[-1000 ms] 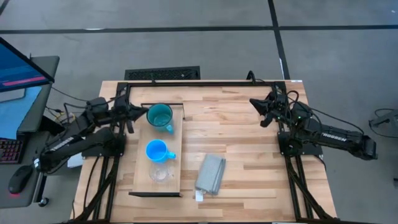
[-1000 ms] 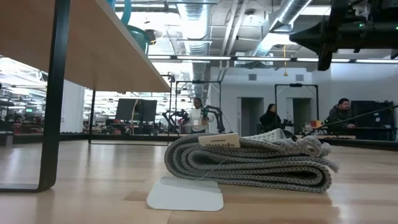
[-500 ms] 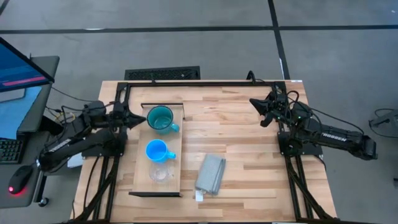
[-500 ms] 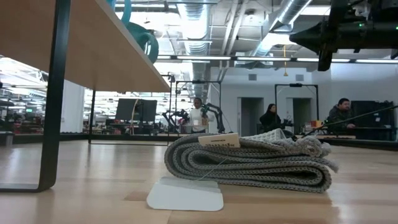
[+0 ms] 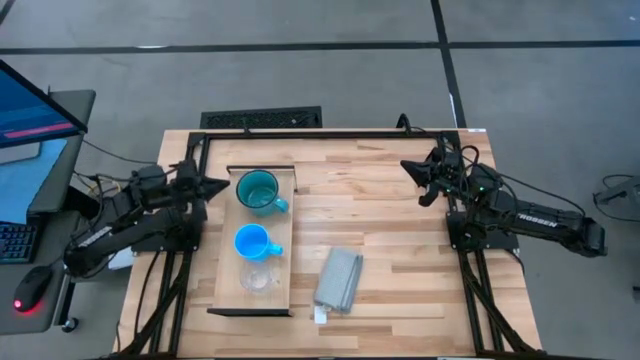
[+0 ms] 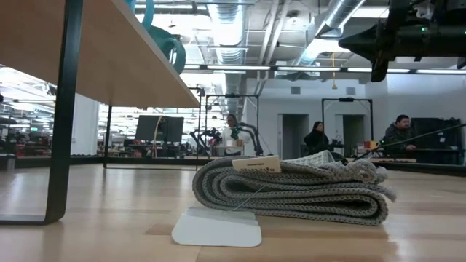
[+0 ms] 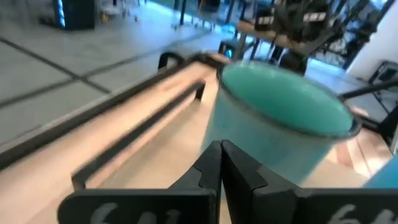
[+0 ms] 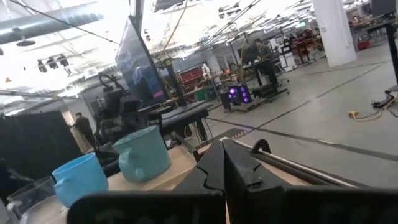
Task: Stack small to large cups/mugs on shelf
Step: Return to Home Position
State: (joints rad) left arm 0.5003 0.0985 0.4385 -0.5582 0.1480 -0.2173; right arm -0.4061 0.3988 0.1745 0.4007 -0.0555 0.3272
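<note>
On the shelf (image 5: 228,296) sit the clear cup (image 5: 255,279), blue mug (image 5: 252,242) and teal mug (image 5: 258,191). The left gripper (image 5: 222,186) beside it and the right gripper (image 5: 408,166) across the table have jaws together; a bad swing by the left could bump the teal mug

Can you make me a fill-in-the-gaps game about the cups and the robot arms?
1. The long light wood shelf holds ____ vessels in a row.
2. The bright blue handled mug stands between the small clear cup and the larger handled mug, whose colour is ____.
3. The folded grey cloth lies on the slatted wooden tabletop, not on the ____.
4. The left gripper and the right gripper both have their fingers ____.
Missing words: three, teal, shelf, shut.
</note>
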